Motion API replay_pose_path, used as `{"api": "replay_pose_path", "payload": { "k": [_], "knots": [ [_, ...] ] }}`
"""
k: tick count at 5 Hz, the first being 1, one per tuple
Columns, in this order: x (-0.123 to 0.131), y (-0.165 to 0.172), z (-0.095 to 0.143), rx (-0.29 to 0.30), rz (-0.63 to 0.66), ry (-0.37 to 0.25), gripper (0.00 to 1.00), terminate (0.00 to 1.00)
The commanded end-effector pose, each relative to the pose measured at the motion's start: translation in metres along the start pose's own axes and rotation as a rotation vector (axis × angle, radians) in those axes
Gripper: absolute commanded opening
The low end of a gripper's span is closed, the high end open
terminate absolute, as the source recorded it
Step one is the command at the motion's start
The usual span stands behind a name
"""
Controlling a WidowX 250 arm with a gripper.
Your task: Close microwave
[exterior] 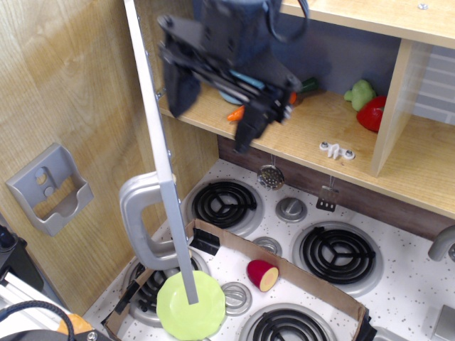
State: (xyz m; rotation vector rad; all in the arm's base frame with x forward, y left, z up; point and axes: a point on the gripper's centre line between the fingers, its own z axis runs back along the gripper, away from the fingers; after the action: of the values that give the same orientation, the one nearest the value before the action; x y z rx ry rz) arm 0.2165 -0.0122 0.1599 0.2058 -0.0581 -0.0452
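Note:
The microwave is a wooden shelf compartment (pixel 313 142) whose grey door (pixel 158 153) stands wide open, edge-on toward the camera, with a chunky silver D-handle (pixel 138 220) on it. My gripper (pixel 213 106) is open and empty, blurred by motion. It hangs in front of the compartment's left part, just right of the open door, with one finger (pixel 179 92) close to the door and the other finger (pixel 257 121) further right. It partly hides a blue bowl and an orange carrot (pixel 237 114) on the shelf.
A green toy (pixel 360 93), a red pepper (pixel 375 114) and a white piece (pixel 336 150) lie in the compartment. Below are the stove burners (pixel 340 250), a cardboard strip (pixel 298 273), a cut red fruit (pixel 262 275) and a green plate (pixel 190 307). A grey wall holder (pixel 50 188) hangs at left.

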Motion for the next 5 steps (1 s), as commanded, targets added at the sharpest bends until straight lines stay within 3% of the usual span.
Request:
{"api": "replay_pose_path", "payload": {
  "k": [1, 3, 5],
  "knots": [
    [-0.014, 0.036, 0.038, 0.067, -0.106, -0.026, 1.00, 0.00],
    [-0.032, 0.069, 0.021, 0.100, -0.191, 0.008, 1.00, 0.00],
    [-0.031, 0.099, -0.010, 0.108, -0.229, -0.040, 1.00, 0.00]
  ]
}}
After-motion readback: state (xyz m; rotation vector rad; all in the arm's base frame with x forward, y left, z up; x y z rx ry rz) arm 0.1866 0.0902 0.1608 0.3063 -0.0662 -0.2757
